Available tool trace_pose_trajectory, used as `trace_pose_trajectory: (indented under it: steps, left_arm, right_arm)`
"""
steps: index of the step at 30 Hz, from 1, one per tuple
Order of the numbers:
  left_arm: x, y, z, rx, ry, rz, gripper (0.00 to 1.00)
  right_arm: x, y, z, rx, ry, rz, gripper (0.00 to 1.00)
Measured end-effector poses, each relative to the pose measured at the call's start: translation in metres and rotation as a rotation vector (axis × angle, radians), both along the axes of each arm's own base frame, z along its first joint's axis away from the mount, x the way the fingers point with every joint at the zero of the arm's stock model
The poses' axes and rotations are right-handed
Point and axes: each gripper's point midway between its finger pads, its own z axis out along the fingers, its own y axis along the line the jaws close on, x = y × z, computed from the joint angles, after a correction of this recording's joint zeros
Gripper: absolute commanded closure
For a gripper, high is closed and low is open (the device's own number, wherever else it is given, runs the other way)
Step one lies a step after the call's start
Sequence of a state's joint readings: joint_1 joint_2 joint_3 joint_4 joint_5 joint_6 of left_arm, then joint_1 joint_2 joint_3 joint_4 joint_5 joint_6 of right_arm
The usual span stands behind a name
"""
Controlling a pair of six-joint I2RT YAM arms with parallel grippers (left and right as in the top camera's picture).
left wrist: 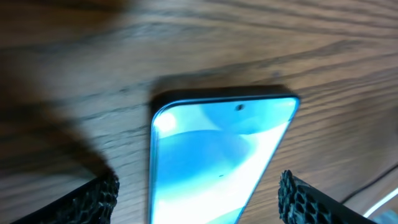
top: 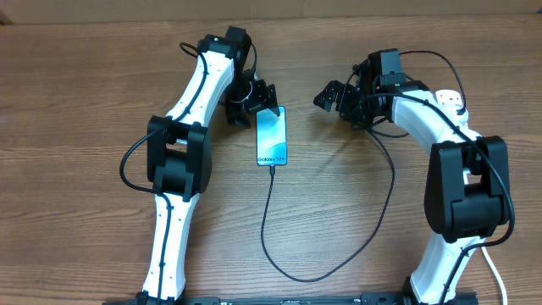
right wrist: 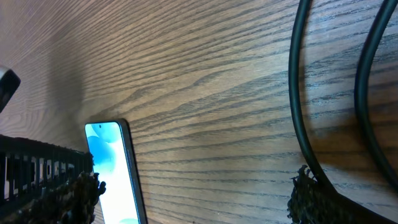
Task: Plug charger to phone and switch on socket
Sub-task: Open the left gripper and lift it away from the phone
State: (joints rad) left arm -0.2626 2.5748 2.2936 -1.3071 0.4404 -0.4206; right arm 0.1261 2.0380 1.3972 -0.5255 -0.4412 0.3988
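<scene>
**Phone lying flat, a wide claw at its far edge**

The phone [top: 272, 135] is lying flat near the middle of the table [top: 85, 102], its long sides running toward the arms' bases. Bare wood is showing along both long sides.

The left claw [top: 254, 106] is hovering over the phone's far short edge and gaping wide. In the left wrist view its fingers [left wrist: 99, 196] are standing either side of the phone's top end, with wood showing in each gap, gripping nothing. The right claw [top: 336, 100] is sitting apart to the phone's right, jaws spread wide and empty.

The charger [top: 263, 229] is meeting the phone's near short edge, looping toward the table's near edge and climbing back toward the right arm. Its tip is showing too small to tell whether it is seated.

The right wrist view is cutting the phone down to its upper part. It is also showing two dark cables crossing the wood by one finger, and I cannot tell which is the charger. Only the overhead view is showing the whole loop.
</scene>
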Motion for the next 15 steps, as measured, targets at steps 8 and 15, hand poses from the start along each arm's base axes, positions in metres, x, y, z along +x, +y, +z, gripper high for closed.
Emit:
trace_pose_trajectory:
  steps: [8, 15]
  left_arm:
    - [-0.014, 0.025, -0.004, 0.140, 0.045, -0.012, 0.13]
    - [-0.011, 0.051, -0.003, 0.290, 0.002, -0.028, 0.13]
  right_arm:
    - [0.000, 0.000, 0.000, 0.000, -0.001, 0.000, 0.00]
    - [0.000, -0.001, 0.000, -0.004, -0.002, -0.002, 0.00]
